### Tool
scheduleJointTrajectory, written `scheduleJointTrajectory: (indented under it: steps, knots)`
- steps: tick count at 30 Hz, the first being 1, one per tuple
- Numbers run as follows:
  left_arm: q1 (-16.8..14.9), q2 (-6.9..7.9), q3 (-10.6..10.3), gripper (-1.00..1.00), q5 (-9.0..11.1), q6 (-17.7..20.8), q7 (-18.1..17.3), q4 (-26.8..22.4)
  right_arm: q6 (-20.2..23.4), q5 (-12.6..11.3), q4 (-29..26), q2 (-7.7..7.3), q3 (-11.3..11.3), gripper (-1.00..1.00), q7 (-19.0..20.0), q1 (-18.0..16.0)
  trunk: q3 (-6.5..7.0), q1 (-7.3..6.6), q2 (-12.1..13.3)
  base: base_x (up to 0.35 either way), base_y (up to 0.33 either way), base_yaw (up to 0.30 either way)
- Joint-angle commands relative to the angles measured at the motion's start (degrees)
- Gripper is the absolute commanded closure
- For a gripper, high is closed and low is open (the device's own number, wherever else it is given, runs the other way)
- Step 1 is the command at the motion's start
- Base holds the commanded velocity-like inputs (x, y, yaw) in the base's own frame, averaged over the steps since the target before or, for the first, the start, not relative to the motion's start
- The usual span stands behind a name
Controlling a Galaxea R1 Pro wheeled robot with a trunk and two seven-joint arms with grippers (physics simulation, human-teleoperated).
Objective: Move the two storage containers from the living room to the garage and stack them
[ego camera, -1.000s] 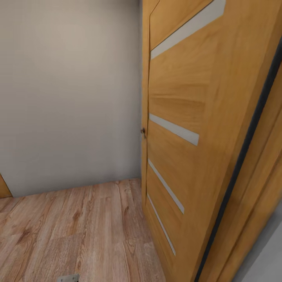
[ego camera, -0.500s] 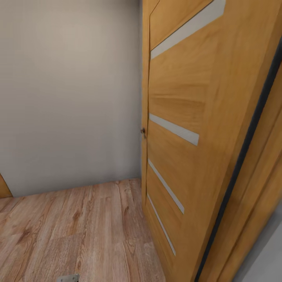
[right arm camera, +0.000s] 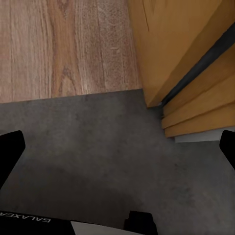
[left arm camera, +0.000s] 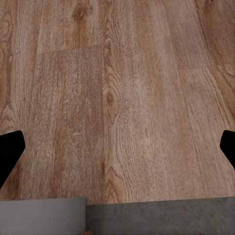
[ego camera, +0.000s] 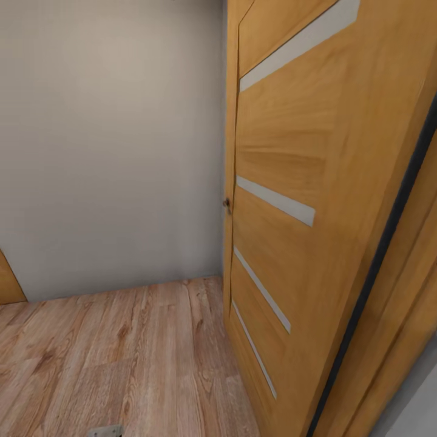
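From the head camera I see a honey-coloured wooden door with pale slanted inlay strips standing open at the right, a plain cream wall behind it and light wood-plank flooring below. Neither red-orange storage container is anywhere in my pictures.

Through the left wrist camera, the left gripper has its two black fingertips spread wide with nothing between them, hanging over the planks beside a strip of dark grey speckled concrete floor.

Through the right wrist camera, the right gripper is likewise wide and empty above the concrete, by the door's bottom edge.
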Motion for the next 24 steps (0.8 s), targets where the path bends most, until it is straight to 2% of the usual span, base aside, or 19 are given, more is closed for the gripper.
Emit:
scheduleJointTrajectory:
  steps: [1, 11, 24]
  knots:
    - [0.0, -0.02, 0.3, -1.0, 0.0, -0.2, -0.1, 0.1, -0.2, 0.2, 0.0, -0.01, 0.0, -1.0, 0.0, 0.0, -0.06, 0.0, 0.0, 0.0, 0.0, 0.009]
    - [0.0, 0.0, 0.3, -1.0, 0.0, -0.2, -0.1, 0.1, -0.2, 0.2, 0.0, -0.01, 0.0, -1.0, 0.0, 0.0, -0.06, 0.0, 0.0, -0.164, 0.0, 0.002]
    - [0.0, -0.02, 0.3, -1.0, 0.0, -0.2, -0.1, 0.1, -0.2, 0.2, 0.0, -0.01, 0.1, -1.0, -0.1, -0.1, -0.11, 0.0, 0.0, -0.02, 0.0, 0.028]
